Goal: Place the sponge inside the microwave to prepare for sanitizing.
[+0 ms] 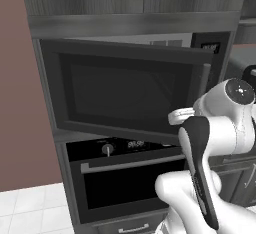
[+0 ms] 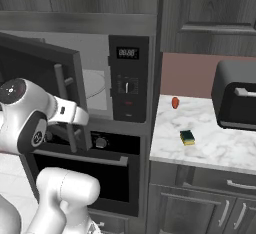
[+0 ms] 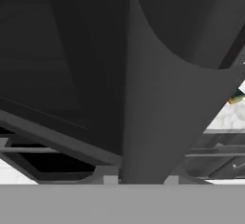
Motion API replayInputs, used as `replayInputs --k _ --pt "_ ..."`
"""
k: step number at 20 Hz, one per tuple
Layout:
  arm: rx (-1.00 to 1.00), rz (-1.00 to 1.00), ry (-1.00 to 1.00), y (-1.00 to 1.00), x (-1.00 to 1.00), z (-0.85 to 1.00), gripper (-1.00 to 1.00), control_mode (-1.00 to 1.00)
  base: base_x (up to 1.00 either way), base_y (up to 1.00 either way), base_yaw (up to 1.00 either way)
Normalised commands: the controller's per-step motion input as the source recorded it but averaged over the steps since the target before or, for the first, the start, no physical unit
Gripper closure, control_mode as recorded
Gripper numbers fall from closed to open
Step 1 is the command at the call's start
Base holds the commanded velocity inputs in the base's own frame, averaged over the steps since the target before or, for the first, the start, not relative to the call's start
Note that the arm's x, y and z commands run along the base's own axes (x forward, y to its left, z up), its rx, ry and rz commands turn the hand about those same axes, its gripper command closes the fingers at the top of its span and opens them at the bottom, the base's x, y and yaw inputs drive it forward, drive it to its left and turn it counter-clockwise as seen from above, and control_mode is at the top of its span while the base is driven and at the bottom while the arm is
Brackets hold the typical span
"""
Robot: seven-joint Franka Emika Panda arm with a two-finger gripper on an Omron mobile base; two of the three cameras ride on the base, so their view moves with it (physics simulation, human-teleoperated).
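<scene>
The microwave (image 2: 128,78) is built into the dark cabinet wall. Its dark glass door (image 1: 125,90) stands partly swung open. The light grey interior and round turntable (image 2: 94,84) show behind the door. My gripper (image 3: 140,180) is at the door's free edge, shut on the vertical door handle (image 3: 153,98), a dark bar running up between the fingertips. The white wrist (image 2: 70,110) reaches to that handle (image 2: 61,95). The sponge (image 2: 187,137), yellow with a green top, lies on the marble counter right of the microwave. A sliver of the sponge (image 3: 236,97) shows past the door.
A black oven (image 2: 95,170) with a silver bar handle sits under the microwave. On the counter (image 2: 220,150) stand a dark toaster (image 2: 235,95) and a small red object (image 2: 175,102). Cabinets hang above; a brown wall (image 1: 17,88) lies left.
</scene>
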Motion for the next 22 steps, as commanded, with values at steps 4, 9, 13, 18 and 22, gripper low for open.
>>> replayInputs --k 4,9,13,18,22 --pt "0.0 0.0 0.0 0.18 -0.17 -0.02 -1.0 -1.0 0.0 0.0 0.0" --pt "0.0 0.0 0.0 0.0 0.0 0.0 -1.0 -1.0 0.0 0.0 0.0" --pt "0.0 0.0 0.0 0.0 -0.02 0.0 -1.0 -1.0 0.0 0.0 0.0" --pt "0.08 0.0 -0.07 -0.22 -0.5 0.0 -1.0 -1.0 0.0 0.0 0.0" --pt "0.31 0.0 -0.21 -0.47 -0.83 0.06 -1.0 -1.0 0.0 0.0 0.0"
